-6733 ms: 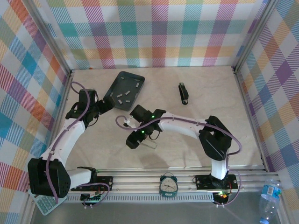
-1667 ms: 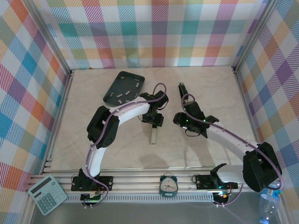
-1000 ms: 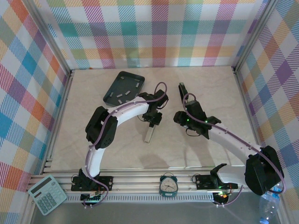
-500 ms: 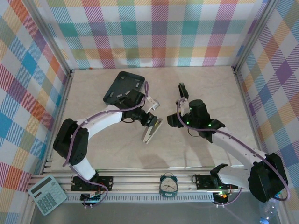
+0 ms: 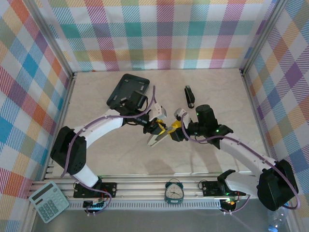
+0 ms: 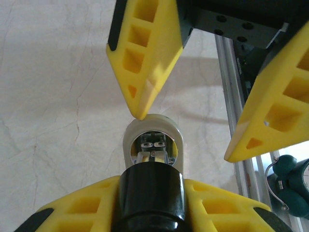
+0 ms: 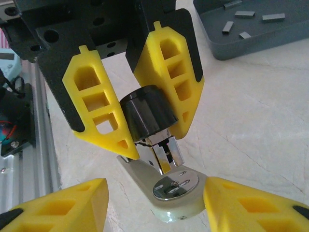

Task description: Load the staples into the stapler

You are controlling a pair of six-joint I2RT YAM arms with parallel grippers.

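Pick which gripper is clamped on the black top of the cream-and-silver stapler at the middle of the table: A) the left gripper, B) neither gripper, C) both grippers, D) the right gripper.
A: in the right wrist view, the left gripper has its yellow fingers pressed on both sides of the black top of the cream-and-silver stapler, while the right gripper has its fingers spread wide to either side of the cream base.

Overhead view looks down; opposed wrist views closely share the stapler (image 7: 176,189).
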